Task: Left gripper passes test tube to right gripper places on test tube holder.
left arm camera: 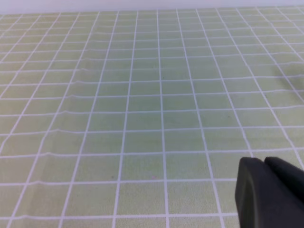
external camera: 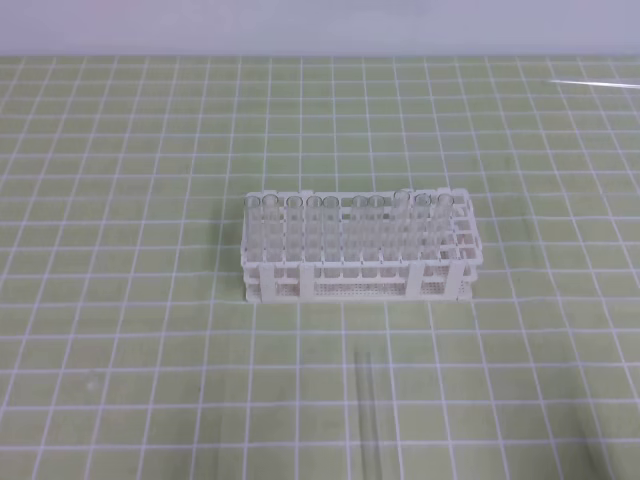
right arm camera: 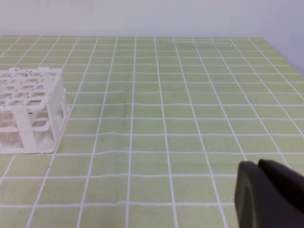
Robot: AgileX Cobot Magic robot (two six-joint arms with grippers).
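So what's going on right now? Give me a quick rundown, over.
Left gripper and right gripper: barely in view, jaws unreadable. Test tube lies flat on the mat, near side of the test tube holder. Nothing blocking it.

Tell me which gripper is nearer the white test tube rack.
Right, as far as the views show. The right gripper has the rack in view, ahead to its left; the left gripper sees only gridded mat.
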